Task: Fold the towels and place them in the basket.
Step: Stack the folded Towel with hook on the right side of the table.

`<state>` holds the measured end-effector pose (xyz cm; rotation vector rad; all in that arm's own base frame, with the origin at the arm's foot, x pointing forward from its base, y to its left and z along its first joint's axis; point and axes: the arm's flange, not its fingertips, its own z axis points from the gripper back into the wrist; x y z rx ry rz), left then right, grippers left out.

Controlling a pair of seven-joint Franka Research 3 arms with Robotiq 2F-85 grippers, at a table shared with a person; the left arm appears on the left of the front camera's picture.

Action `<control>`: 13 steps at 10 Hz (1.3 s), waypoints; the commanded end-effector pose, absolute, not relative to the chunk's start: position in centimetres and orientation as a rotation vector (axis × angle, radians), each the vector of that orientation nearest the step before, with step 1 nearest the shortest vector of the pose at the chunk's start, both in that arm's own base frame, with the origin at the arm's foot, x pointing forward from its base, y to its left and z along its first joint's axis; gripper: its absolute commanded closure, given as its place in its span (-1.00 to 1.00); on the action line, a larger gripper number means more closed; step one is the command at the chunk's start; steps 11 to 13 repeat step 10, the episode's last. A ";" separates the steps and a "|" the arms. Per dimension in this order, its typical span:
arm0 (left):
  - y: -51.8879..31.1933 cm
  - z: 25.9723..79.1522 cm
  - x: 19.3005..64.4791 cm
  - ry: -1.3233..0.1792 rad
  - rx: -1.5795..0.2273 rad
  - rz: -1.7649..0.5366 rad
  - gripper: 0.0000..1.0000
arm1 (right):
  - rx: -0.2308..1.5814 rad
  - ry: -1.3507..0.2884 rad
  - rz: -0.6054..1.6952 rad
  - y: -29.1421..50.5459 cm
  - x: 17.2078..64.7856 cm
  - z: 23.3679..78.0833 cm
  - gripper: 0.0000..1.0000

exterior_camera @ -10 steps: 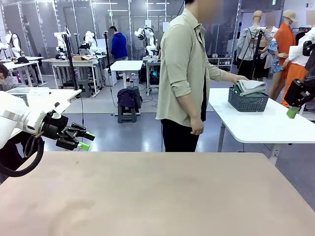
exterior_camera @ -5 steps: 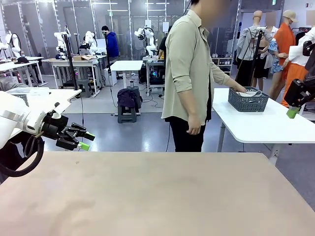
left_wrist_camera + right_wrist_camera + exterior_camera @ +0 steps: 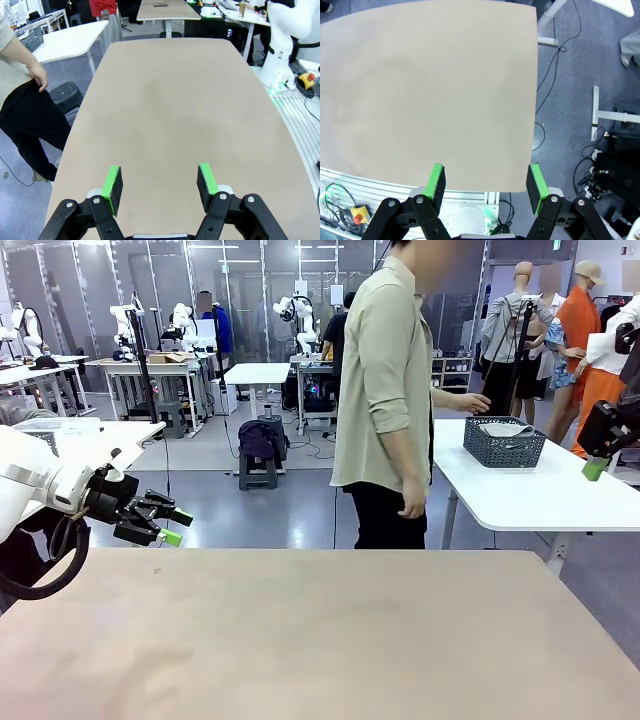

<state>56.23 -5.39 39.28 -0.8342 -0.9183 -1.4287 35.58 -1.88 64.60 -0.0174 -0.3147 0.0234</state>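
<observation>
The dark grey mesh basket [image 3: 505,444] stands on a white side table [image 3: 530,495] beyond the far right of my table. A pale folded towel [image 3: 505,429] lies inside it, just below the rim; the sea-green one is hidden. The person's hand [image 3: 474,402] hovers at the basket's left rim. My left gripper [image 3: 174,525] hangs open over the left edge of the beige table [image 3: 320,640], nothing between its pads [image 3: 111,183]. My right gripper [image 3: 487,182] is open and empty too, above the table's right edge; in the front view one of its green fingertips [image 3: 595,468] shows at the right border.
The person in a light green shirt [image 3: 385,370] stands between my table and the side table, turned towards the basket. In the left wrist view the person [image 3: 22,100] is at the left, with the white side table [image 3: 67,40] behind.
The person has lowered the folded towels into the basket, then drawn the hand back to its rim. Neither arm has moved.
</observation>
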 end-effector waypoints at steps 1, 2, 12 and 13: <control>-5.4 39.4 56.0 -0.920 -0.830 -1.430 -0.53 | -0.017 -0.309 0.022 -1.9 35.4 64.8 -0.62; -5.4 39.4 56.0 -0.920 -0.830 -1.430 -0.53 | -0.017 -0.309 0.022 -1.9 35.4 64.8 -0.62; -5.4 39.4 56.0 -0.920 -0.830 -1.430 -0.53 | -0.017 -0.309 0.022 -1.9 35.4 64.8 -0.62; -5.4 39.4 56.0 -0.920 -0.830 -1.430 -0.53 | -0.017 -0.309 0.022 -1.9 35.4 64.8 -0.62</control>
